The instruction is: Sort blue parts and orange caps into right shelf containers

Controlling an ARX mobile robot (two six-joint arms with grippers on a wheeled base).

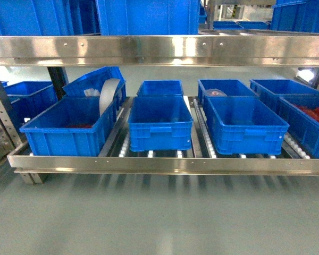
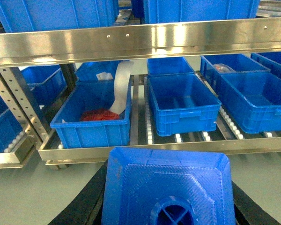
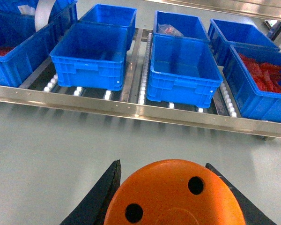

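While we faced shiny stainless-steel shelf (image 1: pixel 165 164), our left gripper (image 2: pixel 168 197) sat clamped on small bright-blue rectangular block (image 2: pixel 168 187), right gripper (image 3: pixel 175 197) clamped on small orange cylindrical cap (image 3: pixel 173 194). Large blue ribbed plastic crates (image 1: pixel 244 125) stood along shelf's front rail; rightmost held red pieces (image 3: pixel 260 72).

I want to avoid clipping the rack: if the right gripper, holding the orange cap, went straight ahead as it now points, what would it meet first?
Probably the shelf's front rail, after open floor. Beyond it sits a blue crate. The jaws are closed on the orange cap; height is unclear.
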